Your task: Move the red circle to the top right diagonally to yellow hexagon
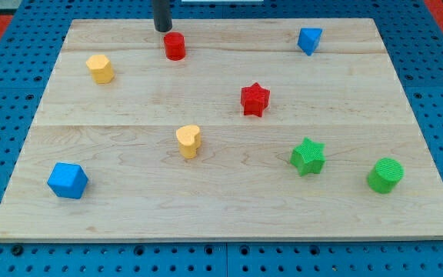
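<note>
Our tool is a bare rod, no jaws to spread or pinch, its tip (163, 29) just above-left of the red circle (174, 46), right of the yellow hexagon (100, 68) near the bench (221, 208) top edge; an off-centre push risks a glance-off.

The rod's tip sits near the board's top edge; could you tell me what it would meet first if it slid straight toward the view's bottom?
Probably the red circle, just below and slightly right of my tip; depth is unclear.
</note>
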{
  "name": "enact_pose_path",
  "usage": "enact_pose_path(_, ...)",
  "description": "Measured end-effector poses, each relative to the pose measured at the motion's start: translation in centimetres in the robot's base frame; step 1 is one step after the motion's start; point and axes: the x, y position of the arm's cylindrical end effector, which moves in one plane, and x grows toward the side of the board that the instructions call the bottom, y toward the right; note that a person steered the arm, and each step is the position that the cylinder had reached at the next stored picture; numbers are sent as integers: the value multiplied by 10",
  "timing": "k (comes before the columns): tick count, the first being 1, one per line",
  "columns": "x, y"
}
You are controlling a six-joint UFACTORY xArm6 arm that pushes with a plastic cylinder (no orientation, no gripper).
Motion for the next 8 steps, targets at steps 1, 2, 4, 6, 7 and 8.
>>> enact_pose_path(1,11,18)
enact_pose_path(2,9,21)
enact_pose_path(4,-9,57)
enact_pose_path(6,38,43)
enact_pose_path(7,33,23)
enact_pose_path(8,25,19)
